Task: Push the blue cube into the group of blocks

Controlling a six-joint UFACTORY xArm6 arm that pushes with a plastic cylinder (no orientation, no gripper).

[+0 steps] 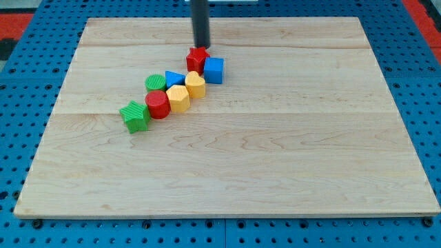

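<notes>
The tip [202,47], a bare rod with no hand to spread or pinch, sits just above the red block [197,59], the blue cube [214,69] below-right, touching the group.

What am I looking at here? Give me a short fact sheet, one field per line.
Surface: wooden board
My tip: just above the red block, toward the view's top
Blue cube: touching the red block's right side
Rest of group: blue triangular block, two yellow blocks, green cylinder, red cylinder, green star-like block
Layout: diagonal line
</notes>
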